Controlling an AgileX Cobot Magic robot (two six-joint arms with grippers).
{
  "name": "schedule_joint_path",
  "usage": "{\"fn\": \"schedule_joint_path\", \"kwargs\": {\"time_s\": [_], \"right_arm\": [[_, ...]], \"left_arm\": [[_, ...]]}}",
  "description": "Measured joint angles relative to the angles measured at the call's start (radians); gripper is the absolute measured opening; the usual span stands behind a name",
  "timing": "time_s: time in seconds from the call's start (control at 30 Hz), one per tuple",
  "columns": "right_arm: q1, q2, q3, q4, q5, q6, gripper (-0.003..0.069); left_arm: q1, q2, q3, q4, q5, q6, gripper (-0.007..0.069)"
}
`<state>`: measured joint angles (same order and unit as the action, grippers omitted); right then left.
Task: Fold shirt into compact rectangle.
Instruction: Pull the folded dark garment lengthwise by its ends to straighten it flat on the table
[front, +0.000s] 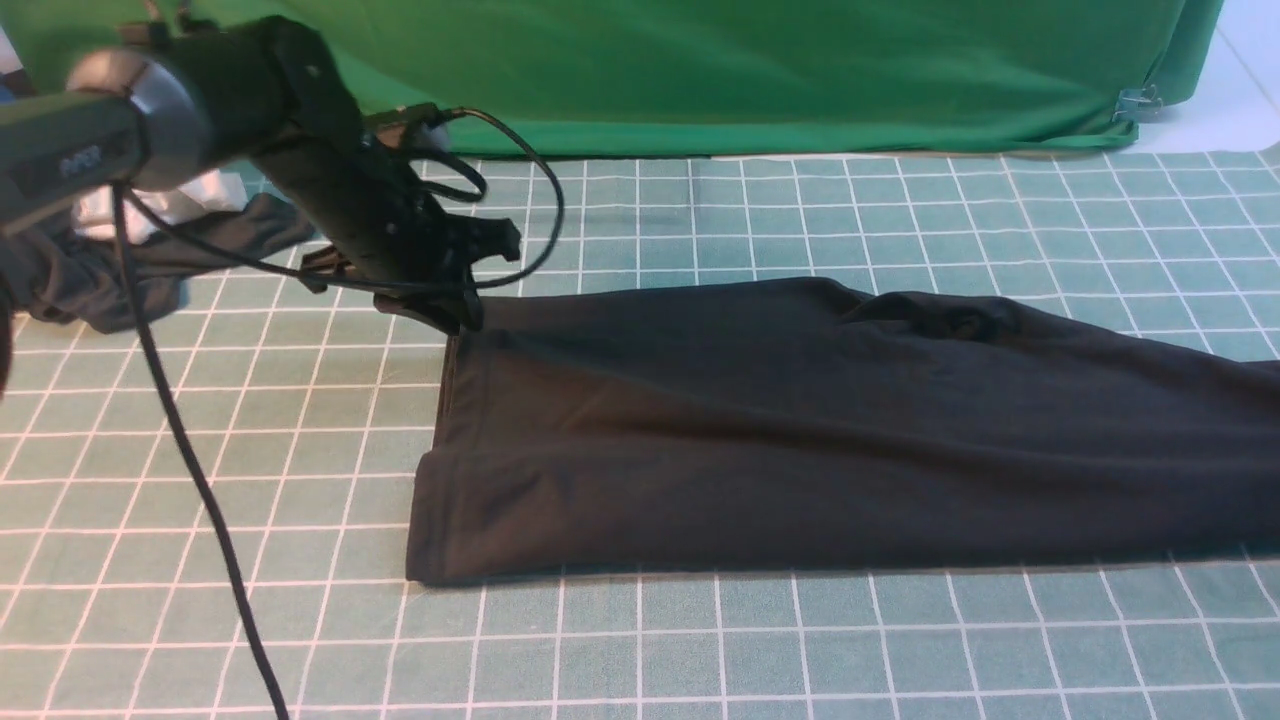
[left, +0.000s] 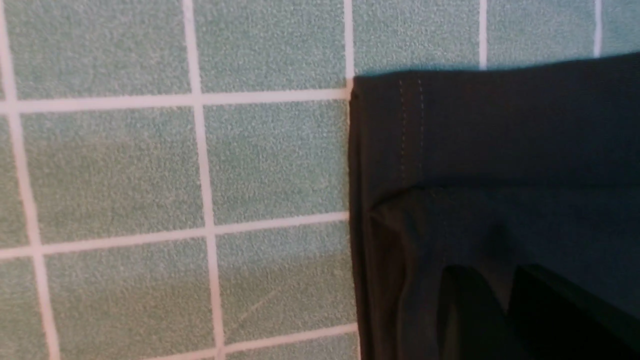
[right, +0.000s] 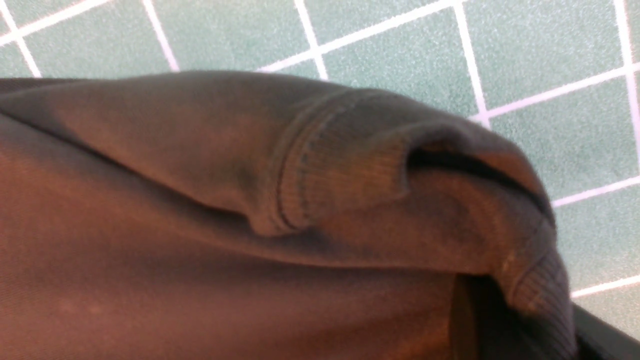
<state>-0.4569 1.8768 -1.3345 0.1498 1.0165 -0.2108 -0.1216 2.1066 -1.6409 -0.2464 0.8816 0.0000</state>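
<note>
The black shirt (front: 800, 430) lies folded into a long band across the green grid mat (front: 700, 650), running off the right edge of the front view. My left gripper (front: 455, 315) is down at the shirt's far left corner. In the left wrist view its two dark fingers (left: 465, 310) stand slightly apart over the hemmed corner (left: 500, 140), so the left gripper (left: 500, 280) is open with cloth showing in the gap. My right gripper (right: 540, 325) does not show in the front view. It is shut on a bunched, ribbed edge of the shirt (right: 350, 180).
A dark grey cloth (front: 100, 280) bunched with a white cloth (front: 150, 205) lies at the far left behind the left arm. The arm's black cable (front: 190, 450) hangs across the mat's left side. A green backdrop (front: 750, 70) closes the far edge.
</note>
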Motion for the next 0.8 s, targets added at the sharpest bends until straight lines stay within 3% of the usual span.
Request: {"fn": "schedule_joint_path", "kwargs": {"time_s": [0.17, 0.37, 0.5, 0.8], "right_arm": [[0.0, 0.0, 0.0, 0.0, 0.0, 0.0, 0.0031], [0.0, 0.0, 0.0, 0.0, -0.001, 0.0, 0.0031], [0.0, 0.0, 0.0, 0.0, -0.001, 0.0, 0.0031], [0.0, 0.0, 0.0, 0.001, -0.002, 0.0, 0.0031]], "left_arm": [[-0.027, 0.035, -0.001, 0.073, -0.004, -0.049, 0.0304], [-0.037, 0.073, -0.004, 0.077, -0.008, -0.05, 0.0377], [-0.038, 0.073, -0.005, 0.078, -0.024, -0.049, 0.0349], [-0.038, 0.073, -0.046, 0.078, -0.031, -0.045, 0.0168]]}}
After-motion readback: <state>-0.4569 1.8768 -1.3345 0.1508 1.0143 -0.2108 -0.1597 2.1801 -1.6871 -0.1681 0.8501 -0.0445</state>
